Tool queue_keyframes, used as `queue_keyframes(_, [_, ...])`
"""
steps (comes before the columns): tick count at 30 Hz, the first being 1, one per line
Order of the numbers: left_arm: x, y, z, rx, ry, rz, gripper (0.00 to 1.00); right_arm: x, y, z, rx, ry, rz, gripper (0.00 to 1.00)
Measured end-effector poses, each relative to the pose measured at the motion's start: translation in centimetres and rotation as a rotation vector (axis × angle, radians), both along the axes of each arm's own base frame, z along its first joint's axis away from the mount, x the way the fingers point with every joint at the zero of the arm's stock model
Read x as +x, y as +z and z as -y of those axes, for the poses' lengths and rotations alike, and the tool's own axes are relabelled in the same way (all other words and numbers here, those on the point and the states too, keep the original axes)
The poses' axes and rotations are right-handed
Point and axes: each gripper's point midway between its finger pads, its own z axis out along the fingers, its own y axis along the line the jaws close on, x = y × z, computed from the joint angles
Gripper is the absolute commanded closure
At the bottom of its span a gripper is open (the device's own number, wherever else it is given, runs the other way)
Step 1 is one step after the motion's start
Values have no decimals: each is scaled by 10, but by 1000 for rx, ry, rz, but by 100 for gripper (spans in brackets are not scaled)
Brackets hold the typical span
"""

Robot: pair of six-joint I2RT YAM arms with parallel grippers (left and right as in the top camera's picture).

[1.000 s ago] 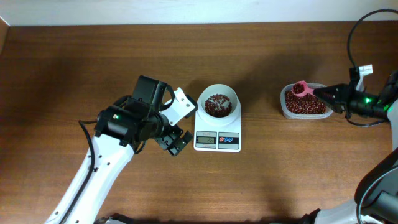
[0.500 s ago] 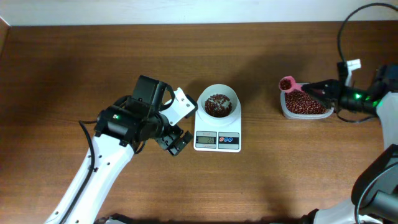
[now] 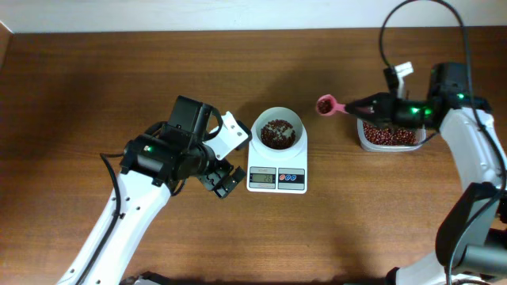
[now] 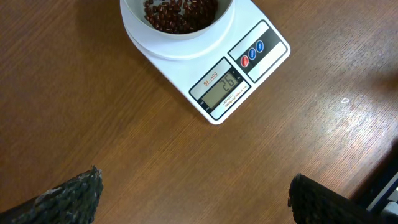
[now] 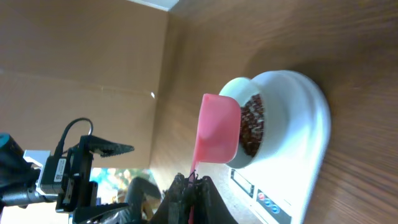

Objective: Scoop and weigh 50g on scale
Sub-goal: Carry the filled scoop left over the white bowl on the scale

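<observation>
The white scale (image 3: 277, 179) stands mid-table and carries a white bowl (image 3: 278, 119) with some red-brown beans (image 3: 277, 133) in it. My right gripper (image 3: 355, 104) is shut on the handle of a pink scoop (image 3: 325, 104), which hangs between the bowl and the clear tub (image 3: 362, 136). The scoop holds red-brown beans. In the right wrist view the scoop (image 5: 217, 134) is just short of the bowl (image 5: 292, 99). My left gripper (image 3: 236, 156) stands open beside the scale's left edge with nothing between its fingers. Its view shows the scale (image 4: 239, 68) ahead.
The clear tub holds a heap of beans (image 3: 388, 134) at the right. A cable (image 3: 396, 32) loops above the right arm. The left arm (image 3: 135, 198) stretches from the front left edge toward the scale.
The right arm has carried the pink scoop left, from over the tub toward the bowl on the scale. The left arm has not moved.
</observation>
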Motion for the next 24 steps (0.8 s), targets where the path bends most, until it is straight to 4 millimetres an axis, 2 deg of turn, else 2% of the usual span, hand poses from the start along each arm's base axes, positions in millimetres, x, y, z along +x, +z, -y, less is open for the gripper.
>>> queue_keyframes(4, [0,0,0,0,0,0,1,-4,1,-27,4,61,-2,96])
queue_keyframes(8, [0,0,0,0,0,0,1,-8,2,-46,0,109,13,96])
queue_keyframes(18, [0,0,0,0,0,0,1,-7,-4,-70,-66,160,76,96])
queue_keyframes(24, [0,0,0,0,0,0,1,-7,-9,-75,-116,196,150,96])
